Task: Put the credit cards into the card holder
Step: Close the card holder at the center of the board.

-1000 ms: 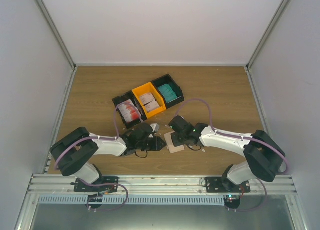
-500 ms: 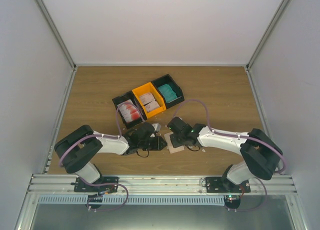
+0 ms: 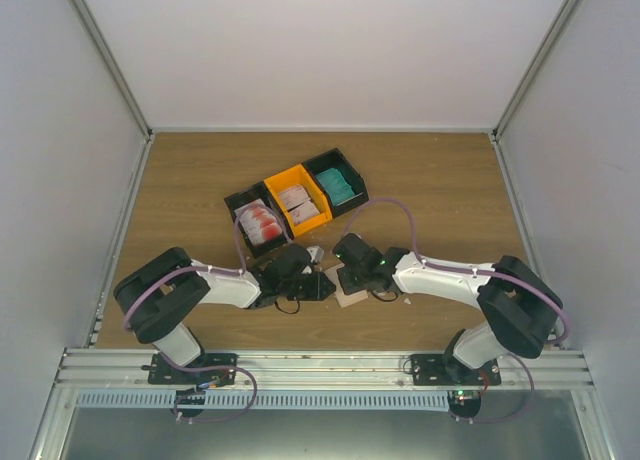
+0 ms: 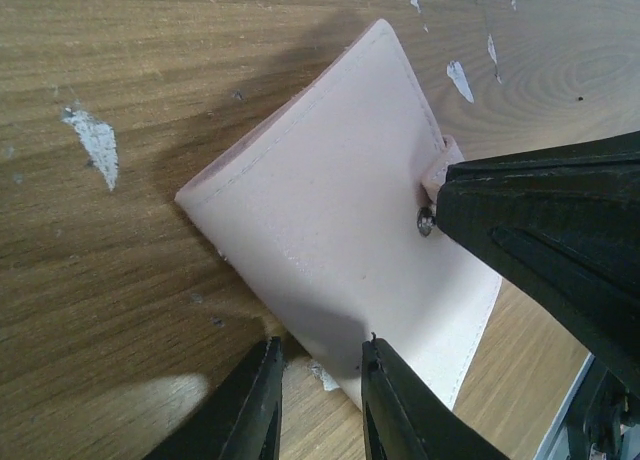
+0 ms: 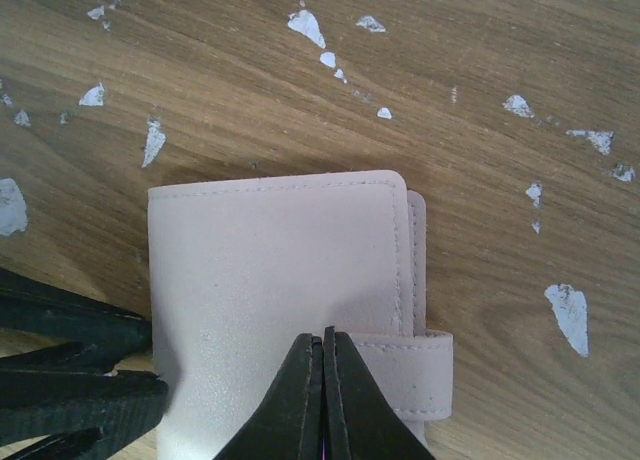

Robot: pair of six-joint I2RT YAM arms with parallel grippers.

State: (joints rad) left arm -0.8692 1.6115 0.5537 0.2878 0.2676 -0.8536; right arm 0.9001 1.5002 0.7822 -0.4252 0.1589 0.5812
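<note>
The beige card holder (image 3: 350, 286) lies closed on the table between both grippers. In the left wrist view my left gripper (image 4: 320, 345) stands open a little, its jaws straddling the near edge of the card holder (image 4: 340, 230): one finger over the holder, the other over the wood. My right gripper (image 5: 323, 332) is shut on the card holder's tab clasp (image 5: 425, 370). The credit cards sit in the bins: teal ones (image 3: 338, 186) and white ones with red (image 3: 298, 202).
Three joined bins, black (image 3: 256, 223), orange (image 3: 300, 200) and black (image 3: 336, 180), stand just behind the grippers. Small white scraps (image 5: 306, 25) dot the wood around the holder. Grey walls enclose the table on three sides.
The left arm has edged right toward the card holder and its jaws have narrowed slightly. The right gripper has shifted a little left over the holder.
</note>
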